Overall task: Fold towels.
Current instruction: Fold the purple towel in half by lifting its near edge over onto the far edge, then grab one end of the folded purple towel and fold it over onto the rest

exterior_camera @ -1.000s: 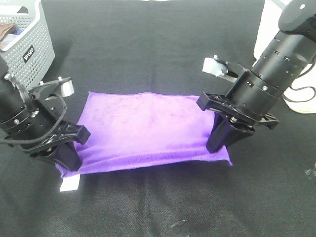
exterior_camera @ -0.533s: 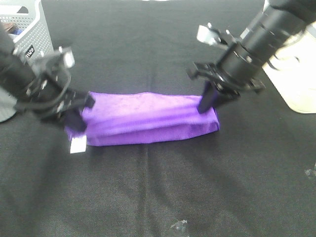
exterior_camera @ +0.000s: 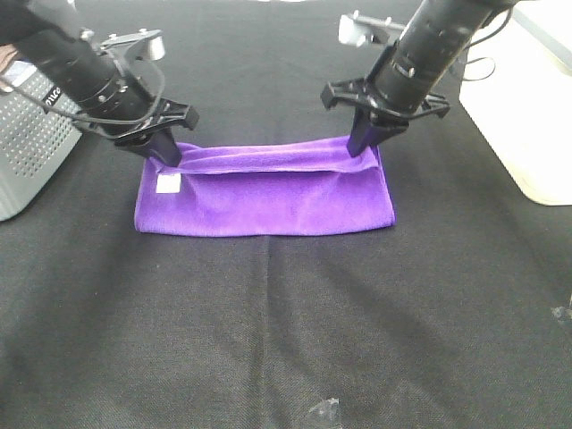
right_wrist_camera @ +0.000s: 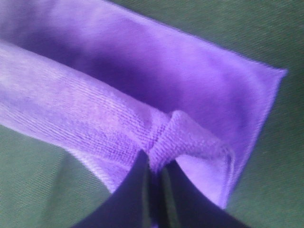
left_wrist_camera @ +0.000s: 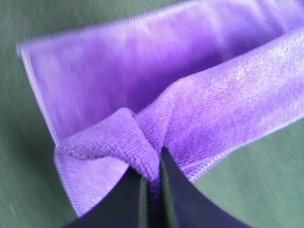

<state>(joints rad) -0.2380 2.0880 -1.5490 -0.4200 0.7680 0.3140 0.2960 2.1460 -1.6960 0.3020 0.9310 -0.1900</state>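
Observation:
The purple towel (exterior_camera: 268, 192) lies doubled over on the black table, its folded layer carried to the far edge. A small white label (exterior_camera: 167, 183) shows near its left end. My left gripper (exterior_camera: 167, 152) is shut on the towel's far left corner, and the left wrist view shows cloth (left_wrist_camera: 137, 142) bunched between the black fingers (left_wrist_camera: 126, 199). My right gripper (exterior_camera: 360, 143) is shut on the far right corner, with a pinch of cloth (right_wrist_camera: 171, 133) between its fingers (right_wrist_camera: 130, 194). The lifted edge sags a little between both grippers.
A grey perforated basket (exterior_camera: 31, 143) stands at the left, close behind the left arm. A cream-white box (exterior_camera: 523, 107) sits at the right edge. A black cloth (exterior_camera: 286, 340) covers the table, with small bits of debris (exterior_camera: 323, 411) near the front.
Both grippers have carried the near edge of the towel up and over to the far side, folding it in half. The white label now lies on top.

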